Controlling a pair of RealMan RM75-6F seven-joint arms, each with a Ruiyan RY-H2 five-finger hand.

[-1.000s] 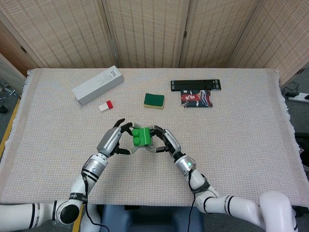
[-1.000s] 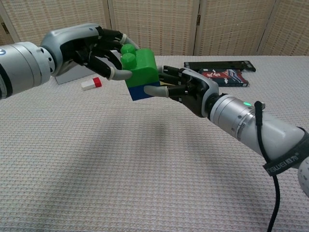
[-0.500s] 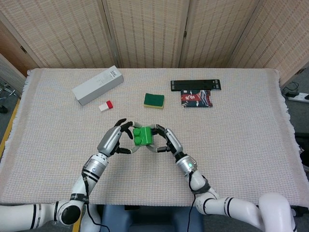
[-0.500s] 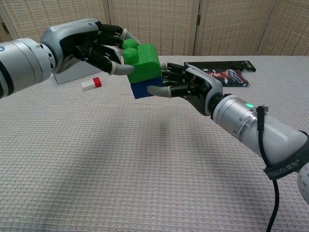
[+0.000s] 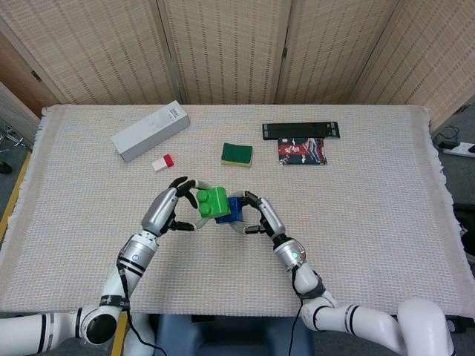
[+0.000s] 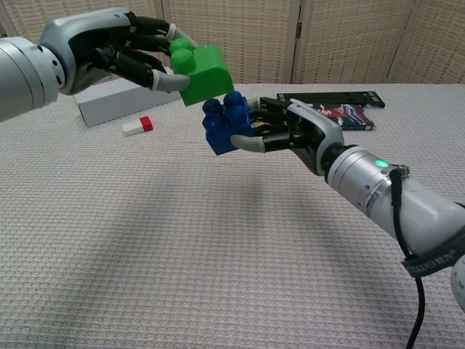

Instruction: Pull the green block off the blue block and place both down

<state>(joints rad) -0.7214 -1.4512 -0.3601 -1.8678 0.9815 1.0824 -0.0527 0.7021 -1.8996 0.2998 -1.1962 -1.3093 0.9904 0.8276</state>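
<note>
A: Now that the blocks are apart, where is each one?
B: The left hand (image 6: 120, 51) grips the green block (image 6: 201, 67), up-left of the blue block (image 6: 227, 122), which the right hand (image 6: 294, 134) holds above the table (image 6: 145, 240).

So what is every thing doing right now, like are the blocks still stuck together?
green block: off the blue one, held up in the left hand
blue block: held in the right hand, studs bare
white box: lying flat on the table
small red and white piece: lying by the box
green sponge: flat on the table
black bar: lying flat
printed packet: lying flat
</note>
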